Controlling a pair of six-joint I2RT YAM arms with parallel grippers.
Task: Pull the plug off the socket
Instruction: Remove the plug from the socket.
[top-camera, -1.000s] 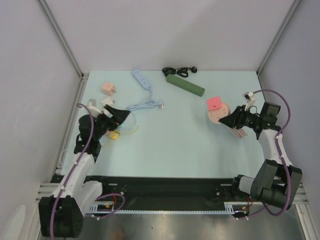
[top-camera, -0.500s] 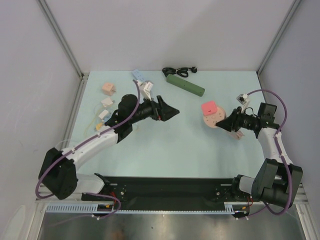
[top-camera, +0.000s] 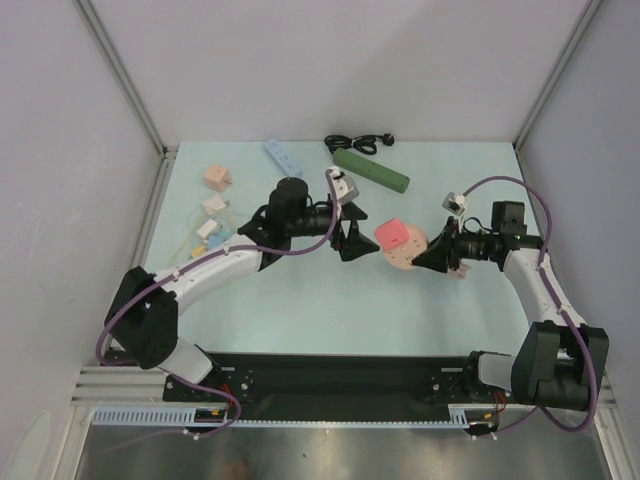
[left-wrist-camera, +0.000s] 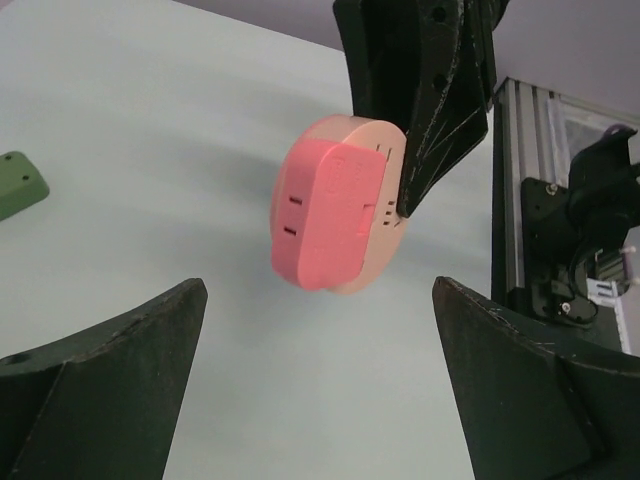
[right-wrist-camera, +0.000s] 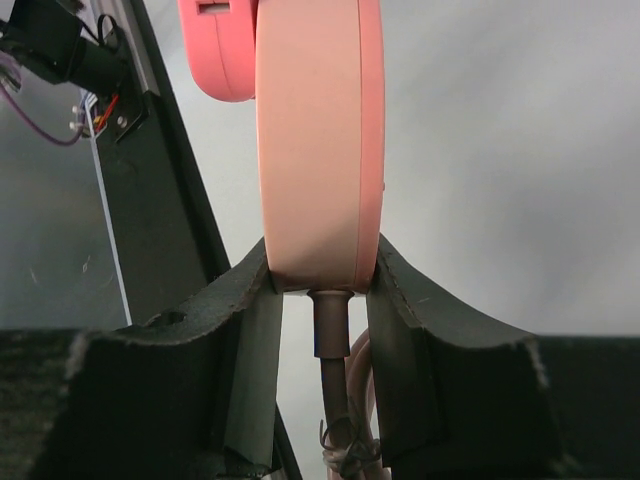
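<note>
The left gripper (top-camera: 356, 239) stands with its jaws wide apart, holding nothing, just beside the plug and aimed at it. In the left wrist view its two dark, matte fingers (left-wrist-camera: 110, 380) frame the plug from either side without touching it. The right gripper (top-camera: 424, 260) is clamped on the socket, its black, grainy-edged fingers (right-wrist-camera: 235, 340) pressing the two flat faces of the disc near its lower rim.

The bench (top-camera: 300, 300) is a smooth, pale mint sheet with grey walls around it. Near its far edge lies a long green power strip (top-camera: 372, 171), bar-shaped and set at a slant, with a coiled black cord (top-camera: 358, 143) just behind it. A slimmer pale blue power strip (top-camera: 283, 156) lies to its left.

The socket (top-camera: 408, 250) is a thick, round, peach-coloured plastic disc with a smooth rim. It is held with a flat face tilted up near the middle of the bench, between the two grippers. A short stem and a cord leave its lower edge between the right fingers.

The plug (top-camera: 392, 234) is a coral-pink, rounded block of smooth plastic, seated flat against the socket's face on the side toward the left gripper, with two small slots in its side.

A small pink adapter (top-camera: 216, 178) and a white adapter (top-camera: 212, 205) lie well apart from these, at the far left.
</note>
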